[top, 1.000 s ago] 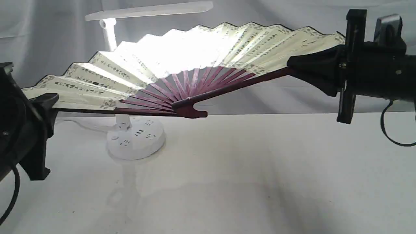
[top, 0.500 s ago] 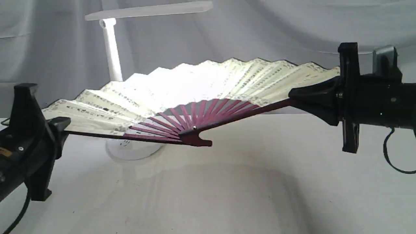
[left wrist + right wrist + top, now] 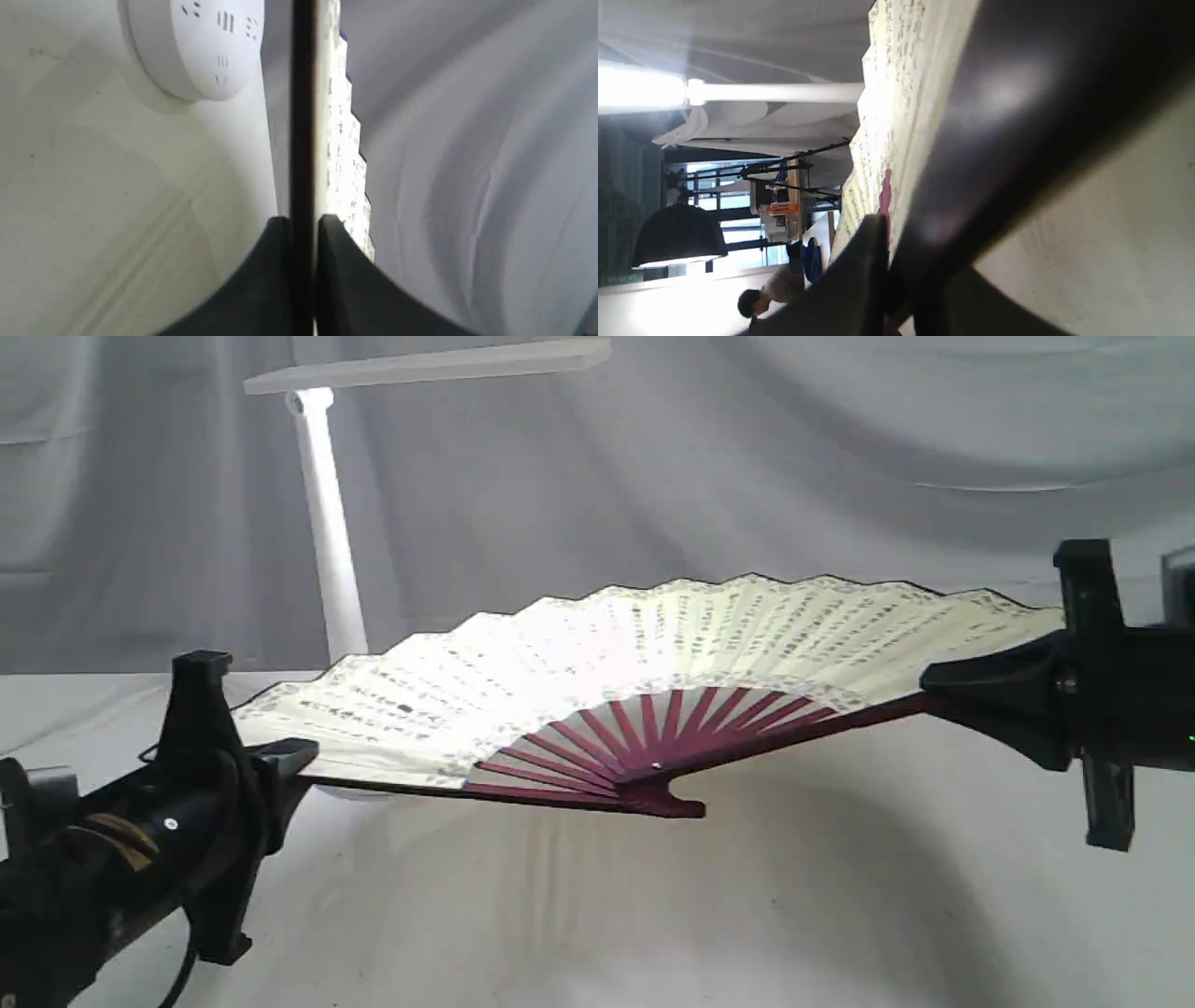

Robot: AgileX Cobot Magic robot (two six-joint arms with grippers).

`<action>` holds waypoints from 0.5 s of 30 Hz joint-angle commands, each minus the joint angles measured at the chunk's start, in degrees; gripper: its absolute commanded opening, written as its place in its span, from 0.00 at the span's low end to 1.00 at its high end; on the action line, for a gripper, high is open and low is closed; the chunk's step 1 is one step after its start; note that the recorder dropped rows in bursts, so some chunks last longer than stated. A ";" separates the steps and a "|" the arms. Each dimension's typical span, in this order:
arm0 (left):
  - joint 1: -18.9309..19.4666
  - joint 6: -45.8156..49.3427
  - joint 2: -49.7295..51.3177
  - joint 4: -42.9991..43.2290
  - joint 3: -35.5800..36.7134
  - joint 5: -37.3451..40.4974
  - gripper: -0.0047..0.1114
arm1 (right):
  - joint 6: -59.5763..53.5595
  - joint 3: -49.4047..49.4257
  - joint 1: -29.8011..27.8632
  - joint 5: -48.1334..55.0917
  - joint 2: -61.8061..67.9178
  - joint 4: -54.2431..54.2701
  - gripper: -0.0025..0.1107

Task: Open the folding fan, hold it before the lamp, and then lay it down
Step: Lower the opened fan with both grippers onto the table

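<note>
**Fan** (image 3: 653, 663), fully spread, held in the air between two arms and leaning back toward the flat. Its pivot is the lowest part, well clear of the tabletop (image 3: 747, 915).

**Left pincer** (image 3: 289, 761): pressed together on the left guard, with one dark finger on each face of the stick, as the left wrist view shows.

**Right pincer** (image 3: 943, 686): likewise pinching the right guard near its outer end. The right wrist view is blurred but shows the stick between the two fingers.

**Handling, by judgement:** the fan is light. The wooden guards are stiff and are the only sound places to grip. The pleated paper leaf is thin, creases and tears readily, and gives no purchase. The smooth guards may twist in a narrow pinch, and both ends should descend together or the folds will be strained.

**Materials:** cream paper in sharp zigzag pleats, with columns of black script and a speckled border; slim maroon ribs converge on a rivet.

**Surroundings:** behind the fan's left part stands the lamp (image 3: 322, 523), of white plastic, with a slender slanted stem, a long flat head and a round base largely hidden by the leaf. The tabletop is matt white, with grey draped cloth (image 3: 840, 448) behind.
</note>
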 commanded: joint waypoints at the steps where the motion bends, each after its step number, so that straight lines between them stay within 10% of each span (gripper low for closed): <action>1: 2.05 -5.64 3.57 -1.64 0.48 -9.03 0.04 | -5.50 1.10 -5.33 -7.84 -0.24 -2.85 0.02; 15: -0.18 -10.00 13.75 9.11 -9.46 -10.57 0.04 | -6.39 1.43 -6.50 -13.57 -0.24 -4.23 0.02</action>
